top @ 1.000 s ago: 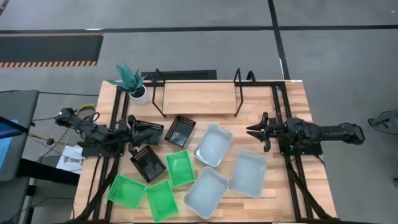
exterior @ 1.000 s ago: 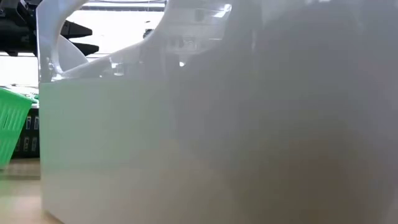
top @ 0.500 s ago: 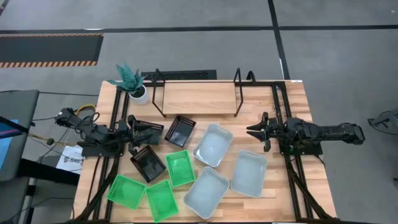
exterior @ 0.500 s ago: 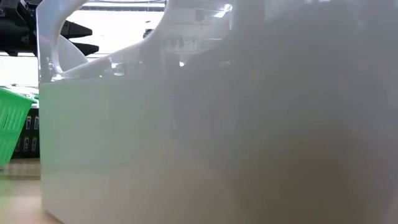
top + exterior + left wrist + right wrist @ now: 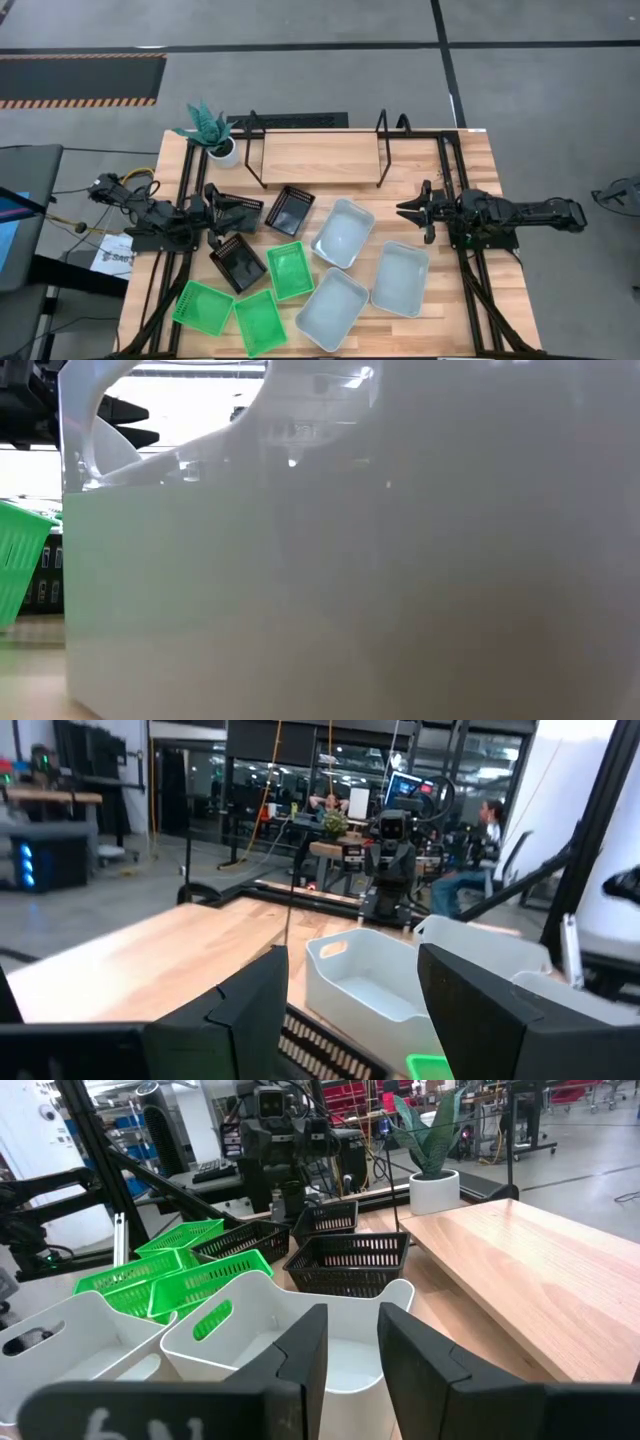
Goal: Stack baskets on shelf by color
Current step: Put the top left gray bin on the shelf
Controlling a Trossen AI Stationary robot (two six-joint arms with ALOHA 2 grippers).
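Nothing has shifted over the last second: both arms sit idle, so your stacking has not begun. Your left gripper (image 5: 243,209) hangs with fingers spread, empty, just in front of the shelf's (image 5: 318,157) left end. Your right gripper (image 5: 413,211) is partly open and empty, off its right end. All baskets, grey (image 5: 343,233), green (image 5: 290,270) and black (image 5: 290,210), lie loose on the table before the bare shelf.

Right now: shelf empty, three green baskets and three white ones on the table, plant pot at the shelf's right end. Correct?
Not quite. The plant pot stands at the left end of the shelf, as the high view shows. The rest holds: shelf empty, three green baskets and three white ones on the table.
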